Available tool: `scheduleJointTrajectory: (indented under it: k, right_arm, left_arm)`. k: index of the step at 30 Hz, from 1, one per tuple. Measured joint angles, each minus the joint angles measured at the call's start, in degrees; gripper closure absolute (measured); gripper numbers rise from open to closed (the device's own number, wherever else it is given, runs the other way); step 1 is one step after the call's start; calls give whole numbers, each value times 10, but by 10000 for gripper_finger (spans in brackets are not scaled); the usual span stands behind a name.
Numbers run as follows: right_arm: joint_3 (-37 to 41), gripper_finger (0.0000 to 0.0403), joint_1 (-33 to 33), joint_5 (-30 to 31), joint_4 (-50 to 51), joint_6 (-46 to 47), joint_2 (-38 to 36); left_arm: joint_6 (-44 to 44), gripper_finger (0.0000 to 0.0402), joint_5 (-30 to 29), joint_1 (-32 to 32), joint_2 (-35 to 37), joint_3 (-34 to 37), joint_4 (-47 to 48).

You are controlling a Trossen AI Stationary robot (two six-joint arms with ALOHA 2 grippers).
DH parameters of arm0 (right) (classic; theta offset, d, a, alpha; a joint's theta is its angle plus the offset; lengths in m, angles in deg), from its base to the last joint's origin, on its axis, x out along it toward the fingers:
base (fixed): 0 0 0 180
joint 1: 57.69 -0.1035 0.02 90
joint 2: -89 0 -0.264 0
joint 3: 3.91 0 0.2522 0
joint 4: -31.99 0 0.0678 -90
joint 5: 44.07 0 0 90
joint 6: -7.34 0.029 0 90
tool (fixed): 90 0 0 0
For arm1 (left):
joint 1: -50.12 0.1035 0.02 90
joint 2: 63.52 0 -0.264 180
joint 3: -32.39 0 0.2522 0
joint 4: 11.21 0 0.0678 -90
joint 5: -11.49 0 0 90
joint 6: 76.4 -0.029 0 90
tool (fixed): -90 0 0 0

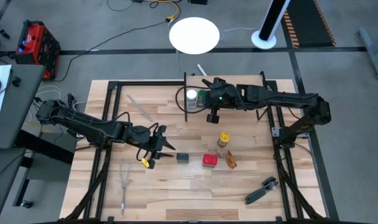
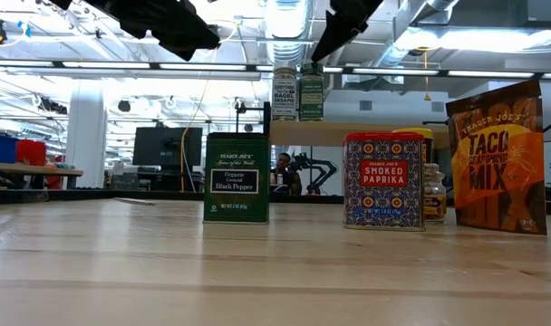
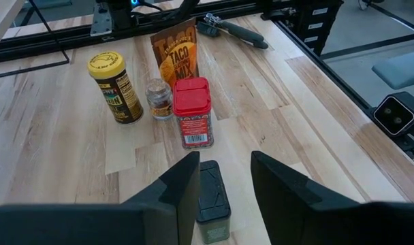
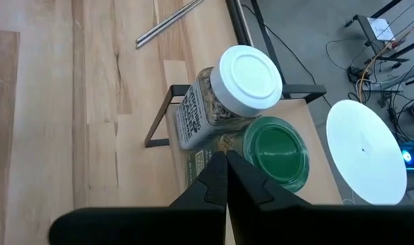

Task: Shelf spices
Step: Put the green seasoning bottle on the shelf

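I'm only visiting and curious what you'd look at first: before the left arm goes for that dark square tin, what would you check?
1. Left gripper open: ok, fingers apart.
2. Lined up with the black pepper tin: ok, the tin sits between the fingers in the left wrist view.
3. Tin upright: ok, it stands straight in the low view.
4. Neighbours apart: ok, the red paprika tin stands clear of it.
5. Room on the shelf: cannot tell; the white-capped jar and green-capped jar already stand there, and the arm covers the rest.
6. Right gripper out of the way: not ok, it hangs shut above those jars.
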Motion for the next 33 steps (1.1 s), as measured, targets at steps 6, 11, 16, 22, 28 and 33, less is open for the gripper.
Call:
scheduleJointTrajectory:
  k: [6, 11, 16, 22, 28, 33]
  right_arm:
    - [0, 398, 3, 0, 9, 0, 0]
    - [0, 398, 7, 1, 12, 0, 0]
    - [0, 398, 7, 15, 14, 0, 0]
    - [0, 398, 5, 15, 16, 0, 0]
    - [0, 398, -3, 17, 16, 0, 0]
    - [0, 398, -14, 18, 16, 2, -1]
  left_arm:
    - [0, 279, 0, 0, 0, 0, 0]
    - [0, 279, 0, 0, 0, 0, 0]
    - [0, 279, 0, 0, 0, 0, 0]
    - [-1, 279, 0, 0, 0, 0, 0]
    - [-1, 279, 0, 0, 0, 0, 0]
    - [-1, 279, 0, 0, 0, 0, 0]
